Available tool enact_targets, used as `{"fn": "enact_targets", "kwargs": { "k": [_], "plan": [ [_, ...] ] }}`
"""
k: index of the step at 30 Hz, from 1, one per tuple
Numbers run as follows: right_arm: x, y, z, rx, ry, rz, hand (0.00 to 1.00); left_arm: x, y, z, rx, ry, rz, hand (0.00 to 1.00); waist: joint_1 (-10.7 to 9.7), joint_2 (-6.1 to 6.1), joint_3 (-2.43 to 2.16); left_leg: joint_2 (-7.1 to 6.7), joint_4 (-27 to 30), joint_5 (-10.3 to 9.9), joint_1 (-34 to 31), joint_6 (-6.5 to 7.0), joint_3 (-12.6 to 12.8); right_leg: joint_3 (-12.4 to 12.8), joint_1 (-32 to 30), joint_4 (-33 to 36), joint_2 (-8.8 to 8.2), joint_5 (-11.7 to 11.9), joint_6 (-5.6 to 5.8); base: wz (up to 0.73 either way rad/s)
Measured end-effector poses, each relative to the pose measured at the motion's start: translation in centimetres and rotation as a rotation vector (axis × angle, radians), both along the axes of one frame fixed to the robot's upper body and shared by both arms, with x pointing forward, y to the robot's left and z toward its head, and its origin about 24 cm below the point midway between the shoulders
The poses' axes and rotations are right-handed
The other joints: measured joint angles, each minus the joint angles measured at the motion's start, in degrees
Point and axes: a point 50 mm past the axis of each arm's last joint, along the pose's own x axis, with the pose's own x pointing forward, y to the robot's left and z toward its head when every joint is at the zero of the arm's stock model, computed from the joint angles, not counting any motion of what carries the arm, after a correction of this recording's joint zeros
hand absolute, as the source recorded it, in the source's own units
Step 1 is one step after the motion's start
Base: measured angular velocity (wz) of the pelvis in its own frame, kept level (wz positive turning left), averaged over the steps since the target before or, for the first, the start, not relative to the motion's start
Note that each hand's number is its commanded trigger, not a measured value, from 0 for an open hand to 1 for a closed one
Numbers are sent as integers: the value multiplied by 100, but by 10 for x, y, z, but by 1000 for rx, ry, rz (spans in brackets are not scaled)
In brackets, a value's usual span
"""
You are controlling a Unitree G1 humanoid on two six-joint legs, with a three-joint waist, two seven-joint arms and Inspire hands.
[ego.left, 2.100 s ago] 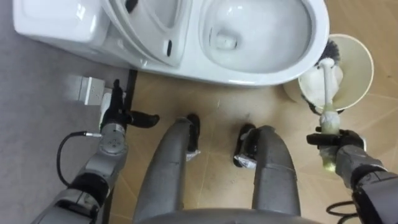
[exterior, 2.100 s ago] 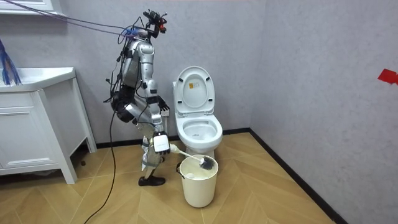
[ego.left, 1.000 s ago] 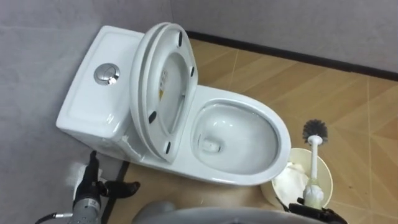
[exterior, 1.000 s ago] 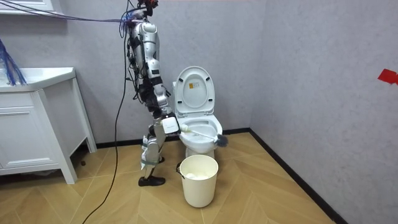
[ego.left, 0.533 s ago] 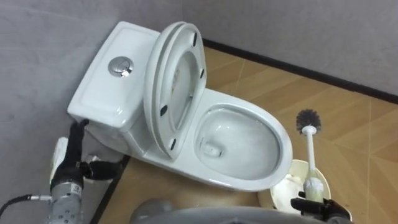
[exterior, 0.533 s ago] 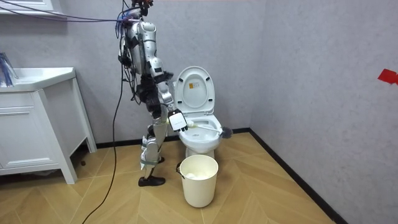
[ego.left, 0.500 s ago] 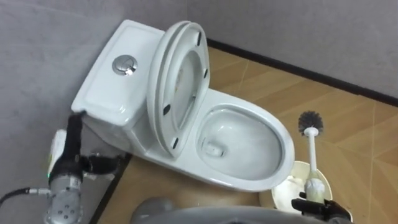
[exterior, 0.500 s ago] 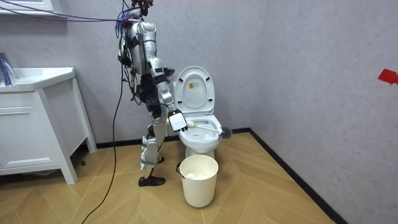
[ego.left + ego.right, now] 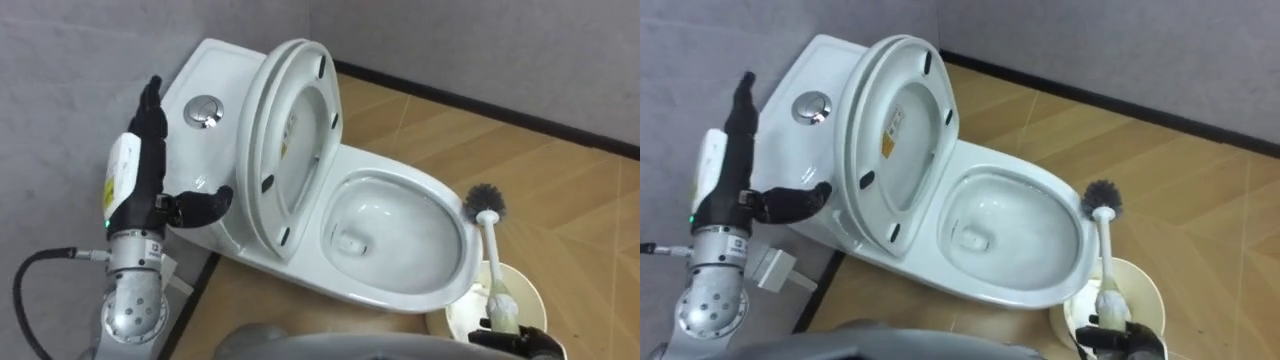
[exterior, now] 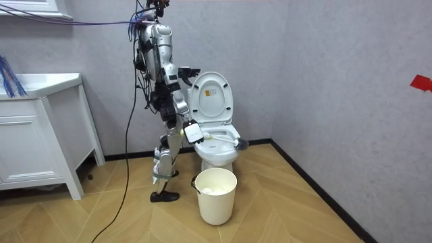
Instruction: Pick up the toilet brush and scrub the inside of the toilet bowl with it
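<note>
The toilet brush [image 9: 492,250] had a thin white stem, a round head of dark bristles [image 9: 485,200] at its far end and a thicker pale grip at the near end. It was slanted with the head up and away from the robot. The head was just beyond the right rim of the toilet [image 9: 395,180], and the stem ran down over a white bin [image 9: 533,290] that stood on the wood floor at the toilet's near right.

The right hand [image 9: 517,341] had dark fingers wrapped round the grip. The lower edge cut off most of that hand, so I could not see how far down the grip it held. From the eye views I could not tell whether the bristles touched the rim.

The left hand [image 9: 148,185] was raised at the left, in front of the cistern. Its fingers were straight and pointed up, its thumb stuck out to the right, and it held nothing. It was near the chrome flush button [image 9: 205,112]. The seat and lid [image 9: 300,120] stood upright against the cistern and the bowl was open.

In the room view the robot stood upright at the toilet's side, on the room view's left.
</note>
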Motion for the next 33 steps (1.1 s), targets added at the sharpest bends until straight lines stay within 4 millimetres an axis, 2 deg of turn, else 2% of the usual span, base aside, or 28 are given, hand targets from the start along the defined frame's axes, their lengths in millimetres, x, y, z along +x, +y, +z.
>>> {"fn": "enact_targets", "kwargs": {
  "k": [4, 8, 12, 16, 22, 24, 29, 33],
  "plan": [
    [6, 0, 1, -20, 7, 87, 100, -1, -1, -3, 10, 27, -26, 0, 103, -22, 4, 12, 0, 0, -13, 0, 25, 55, -32, 5, 8, 6, -7, -6],
    [22, 5, 3, -30, 8, 263, 100, -9, -5, -23, 7, 131, -71, 0, 93, -12, 1, 13, 17, 3, -15, 5, 32, 64, -41, 30, 5, 12, -12, 0],
    [43, 11, 6, -52, 1, 446, 100, -10, -11, -29, 2, 177, -131, 0, 90, 1, -4, 18, 51, 3, -141, 7, 26, 65, -172, 78, 4, 15, -16, 0],
    [52, 14, 7, -85, 3, 576, 100, -9, -9, -34, 14, 216, -155, 0, 108, 12, -6, 20, 77, 5, -226, 9, 35, 67, -262, 115, -1, 15, -16, -1],
    [64, 16, 12, -186, 34, 859, 100, -13, -4, -42, 35, 260, -166, 0, 286, 21, -6, 36, 15, 11, -271, 16, 134, 151, -388, 120, -11, 15, -16, -9],
    [75, 16, 18, -241, 10, 947, 100, -13, -4, -44, 32, 255, -183, 0, 346, 55, -14, 50, 23, 12, -354, 18, 188, 211, -494, 127, -6, 17, -19, -12],
    [85, 20, 25, -298, -32, 1036, 100, -14, -5, -48, 86, 263, -216, 0, 424, 97, -19, 54, 9, 13, -355, 18, 200, 217, -500, 118, -2, 17, -20, -1],
    [80, 14, 28, -331, -26, 1059, 100, -14, -5, -48, 91, 263, -218, 0, 498, 92, -17, 54, 2, 13, -358, 18, 200, 213, -502, 107, -1, 17, -20, 0]
  ]
}}
